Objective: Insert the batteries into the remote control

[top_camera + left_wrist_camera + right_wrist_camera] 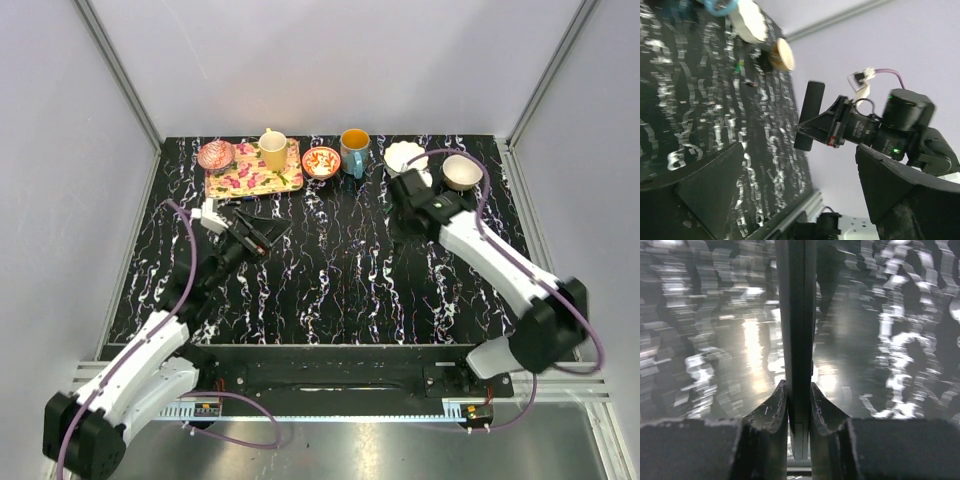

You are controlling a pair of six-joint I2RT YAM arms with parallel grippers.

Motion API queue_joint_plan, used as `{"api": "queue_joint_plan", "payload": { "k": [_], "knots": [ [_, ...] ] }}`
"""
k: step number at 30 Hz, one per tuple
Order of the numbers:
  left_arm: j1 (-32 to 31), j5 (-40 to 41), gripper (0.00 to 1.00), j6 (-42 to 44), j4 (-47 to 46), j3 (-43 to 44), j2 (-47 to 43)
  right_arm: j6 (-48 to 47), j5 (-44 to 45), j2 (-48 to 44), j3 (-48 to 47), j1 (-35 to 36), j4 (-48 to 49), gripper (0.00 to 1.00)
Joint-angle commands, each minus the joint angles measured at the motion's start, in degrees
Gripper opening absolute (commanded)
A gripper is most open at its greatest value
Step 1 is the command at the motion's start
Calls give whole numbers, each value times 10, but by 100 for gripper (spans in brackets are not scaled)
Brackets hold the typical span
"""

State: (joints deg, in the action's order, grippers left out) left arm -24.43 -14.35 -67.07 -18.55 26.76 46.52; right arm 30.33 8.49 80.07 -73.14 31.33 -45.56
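1. Two claws, two different states: the right claw (797, 387) is clenched on the remote control (796, 315), while the left claw (800, 147) stands released, its fingers spread wide with nothing between them.
2. We place the remote control in the right claw's pinch, over the far right part of the counter (340, 280), near the white dish (400, 150). In the top view the claw and the dark counter hide it from us.
3. In the right wrist view we see only its thin edge. It is pinched from both flat sides close to one end, and nearly all its length runs up the picture from the fingers.
4. From the left wrist we see its flat face: a slim black bar. Its long axis stands almost upright in that picture, crosswise to the right claw that reaches in from the side.
5. The relation that matters, as we judge it, is that the bar lies straight ahead of the left claw. It is in line with the gap between that claw's fingers but well apart from them. The right arm has the bar; the left arm is free and would have to cross the middle of the counter to meet it.
6. We cannot pick out any batteries in these views, so we judge the loading not yet begun.
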Motion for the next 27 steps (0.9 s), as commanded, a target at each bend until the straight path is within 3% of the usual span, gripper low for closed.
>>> {"api": "queue_joint_plan", "payload": {
  "k": [1, 6, 11, 20, 25, 27],
  "knots": [
    [-1, 118, 99, 80, 276, 38, -70, -31, 258, 114, -16, 0, -124, 0],
    [-1, 101, 99, 75, 319, 23, -103, -9, 295, 224, -49, -1, -103, 0],
    [-1, 81, 99, 74, 343, 11, -105, 1, 358, 349, -110, -28, -155, 0],
    [-1, 42, 99, 73, 330, -4, -93, -21, 264, 399, -98, -32, -123, 6],
    [-1, 21, 99, 75, 325, -7, -78, -14, 220, 401, -75, -32, -101, 16],
    [-1, 20, 99, 79, 323, -7, -72, -14, 197, 394, -57, -32, -91, 28]
  ]
}}
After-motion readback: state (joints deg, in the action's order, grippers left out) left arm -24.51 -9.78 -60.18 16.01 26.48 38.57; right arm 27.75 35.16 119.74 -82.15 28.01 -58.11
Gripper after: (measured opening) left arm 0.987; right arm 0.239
